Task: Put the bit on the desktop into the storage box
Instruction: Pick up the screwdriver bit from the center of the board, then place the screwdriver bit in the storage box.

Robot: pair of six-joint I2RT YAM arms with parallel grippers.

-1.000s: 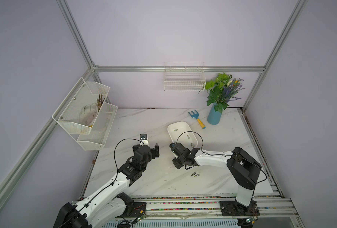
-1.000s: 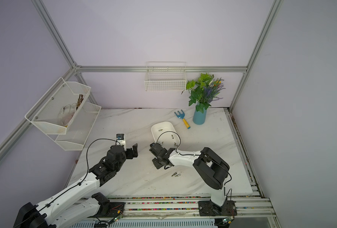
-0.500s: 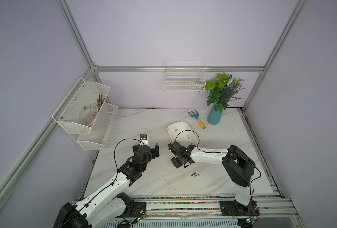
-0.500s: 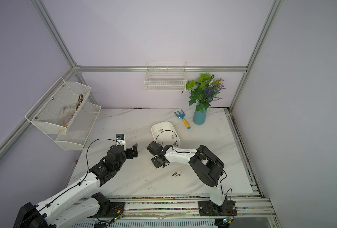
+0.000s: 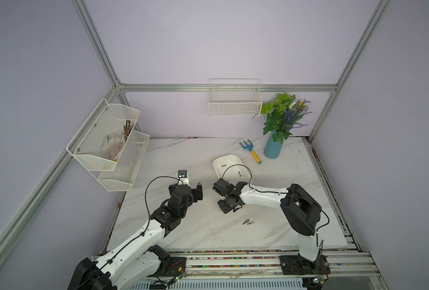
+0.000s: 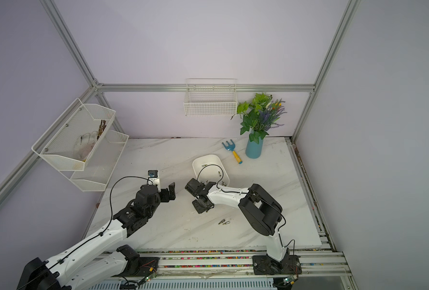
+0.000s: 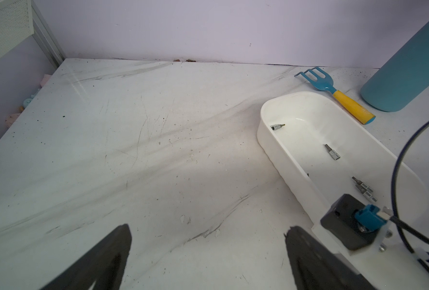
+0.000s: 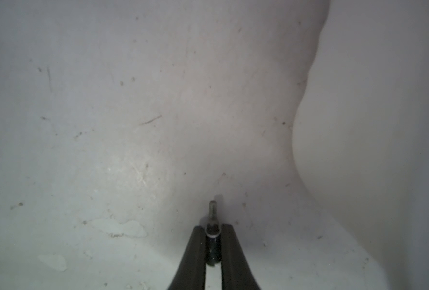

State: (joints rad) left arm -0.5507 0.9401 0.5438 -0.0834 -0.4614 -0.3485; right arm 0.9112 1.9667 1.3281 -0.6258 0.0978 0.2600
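Observation:
The storage box (image 5: pixel 227 158) (image 6: pixel 206 157), a white shallow tub, lies at mid-desktop. In the left wrist view its rim (image 7: pixel 266 135) encloses several loose bits (image 7: pixel 332 152). Two more bits (image 5: pixel 248 222) (image 6: pixel 224 222) lie together on the desktop in front. My right gripper (image 5: pixel 227 206) (image 6: pixel 202 207) points down just in front of the box's near end, low over the marble. The right wrist view shows this gripper (image 8: pixel 213 229) shut on a small metal bit (image 8: pixel 212 213), whose tip sticks out past the fingers. My left gripper (image 5: pixel 192 189) (image 7: pixel 208 228) hovers to the left, open and empty.
A blue hand rake with a yellow handle (image 5: pixel 250 150) and a teal vase of plants (image 5: pixel 273 148) stand behind the box. A wire basket (image 5: pixel 234 105) hangs on the back wall. A two-tier mesh rack (image 5: pixel 108 143) juts from the left wall.
My right arm has shifted slightly to the left and its jaws have closed a little tighter on the bit. The left arm has not moved.

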